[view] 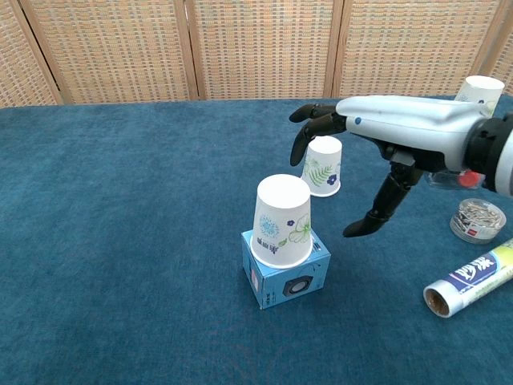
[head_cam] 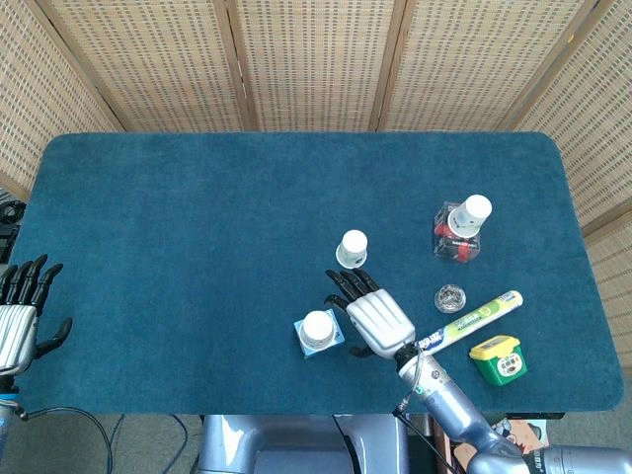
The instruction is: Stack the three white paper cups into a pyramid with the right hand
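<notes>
Three white paper cups stand upside down. One cup [view: 282,221] [head_cam: 316,328] sits on a small blue box [view: 290,276]. A second cup [view: 323,167] [head_cam: 352,248] with a leaf print stands on the cloth behind it. The third cup [head_cam: 475,211] [view: 479,89] rests on a clear box of red things at the right. My right hand [head_cam: 373,316] [view: 377,128] hovers open between the two nearer cups, fingers spread above the leaf-print cup, thumb hanging down, holding nothing. My left hand [head_cam: 20,306] lies open at the table's left edge.
A clear box [head_cam: 455,237] of red things, a small round tin [head_cam: 450,296] [view: 478,220], a rolled tube [head_cam: 469,318] [view: 469,278] and a green tub with a yellow lid lie at the right. The blue cloth [head_cam: 197,227] covers the table.
</notes>
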`<act>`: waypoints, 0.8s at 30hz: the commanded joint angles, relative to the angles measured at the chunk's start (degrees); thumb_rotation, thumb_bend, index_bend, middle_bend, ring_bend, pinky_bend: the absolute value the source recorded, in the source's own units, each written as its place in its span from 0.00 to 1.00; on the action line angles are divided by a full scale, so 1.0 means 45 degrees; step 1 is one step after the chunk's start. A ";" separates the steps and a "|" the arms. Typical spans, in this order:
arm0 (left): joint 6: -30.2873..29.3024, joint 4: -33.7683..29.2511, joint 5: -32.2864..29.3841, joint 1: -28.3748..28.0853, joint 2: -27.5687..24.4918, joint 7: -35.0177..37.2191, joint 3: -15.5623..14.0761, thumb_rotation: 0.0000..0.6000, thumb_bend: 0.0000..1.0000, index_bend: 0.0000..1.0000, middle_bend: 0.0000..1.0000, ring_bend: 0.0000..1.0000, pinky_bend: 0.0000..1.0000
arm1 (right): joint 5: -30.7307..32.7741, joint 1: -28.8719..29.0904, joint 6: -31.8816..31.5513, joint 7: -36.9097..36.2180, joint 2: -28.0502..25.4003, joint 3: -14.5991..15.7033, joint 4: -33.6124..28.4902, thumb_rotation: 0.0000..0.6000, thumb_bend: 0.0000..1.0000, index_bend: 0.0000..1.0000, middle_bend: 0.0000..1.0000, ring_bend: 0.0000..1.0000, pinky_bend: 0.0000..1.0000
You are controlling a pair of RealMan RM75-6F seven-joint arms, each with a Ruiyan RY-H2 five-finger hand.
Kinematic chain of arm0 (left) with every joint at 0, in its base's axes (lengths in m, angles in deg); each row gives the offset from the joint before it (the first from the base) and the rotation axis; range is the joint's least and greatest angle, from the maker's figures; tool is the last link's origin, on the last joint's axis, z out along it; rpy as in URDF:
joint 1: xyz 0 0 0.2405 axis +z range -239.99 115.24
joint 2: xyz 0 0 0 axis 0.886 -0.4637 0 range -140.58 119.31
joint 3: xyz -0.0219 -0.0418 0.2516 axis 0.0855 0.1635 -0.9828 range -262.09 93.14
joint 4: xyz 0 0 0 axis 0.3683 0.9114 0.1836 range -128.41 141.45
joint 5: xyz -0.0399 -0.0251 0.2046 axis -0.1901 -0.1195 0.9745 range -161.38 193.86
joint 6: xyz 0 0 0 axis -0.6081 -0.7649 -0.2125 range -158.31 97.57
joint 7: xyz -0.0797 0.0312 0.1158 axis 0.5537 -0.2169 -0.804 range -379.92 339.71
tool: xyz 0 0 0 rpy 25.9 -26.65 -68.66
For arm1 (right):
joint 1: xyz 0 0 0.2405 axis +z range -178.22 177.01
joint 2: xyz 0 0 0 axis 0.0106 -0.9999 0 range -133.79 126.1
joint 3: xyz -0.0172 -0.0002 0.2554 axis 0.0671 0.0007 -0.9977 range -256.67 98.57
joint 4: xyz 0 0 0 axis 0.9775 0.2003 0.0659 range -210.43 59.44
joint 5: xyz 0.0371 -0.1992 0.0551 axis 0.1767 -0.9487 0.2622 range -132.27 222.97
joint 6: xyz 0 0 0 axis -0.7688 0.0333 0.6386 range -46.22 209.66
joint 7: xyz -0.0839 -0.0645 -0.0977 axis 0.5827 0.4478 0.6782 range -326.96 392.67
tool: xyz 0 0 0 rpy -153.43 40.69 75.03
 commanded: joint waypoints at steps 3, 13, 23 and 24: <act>0.0004 0.0004 -0.0011 0.0000 -0.0014 0.0059 0.0001 1.00 0.35 0.08 0.00 0.00 0.00 | 0.0546 0.0451 0.0056 0.0152 0.0458 -0.0156 0.0321 1.00 0.13 0.31 0.00 0.00 0.00; 0.0210 0.0121 -0.0128 -0.0076 0.0026 0.0129 0.0007 1.00 0.35 0.08 0.00 0.00 0.00 | 0.1358 0.1214 -0.0047 0.0706 0.1093 -0.0238 0.0459 1.00 0.13 0.31 0.00 0.00 0.00; 0.0184 0.0099 -0.0073 -0.0078 0.0031 0.0102 -0.0029 1.00 0.35 0.08 0.00 0.00 0.00 | 0.1654 0.1527 -0.0532 0.1123 0.1382 0.0028 0.0418 1.00 0.13 0.37 0.00 0.00 0.00; 0.0167 0.0081 -0.0051 -0.0078 0.0028 0.0090 -0.0035 1.00 0.35 0.08 0.00 0.00 0.00 | 0.1635 0.1574 -0.0639 0.1226 0.1406 0.0067 0.0451 1.00 0.13 0.38 0.00 0.00 0.00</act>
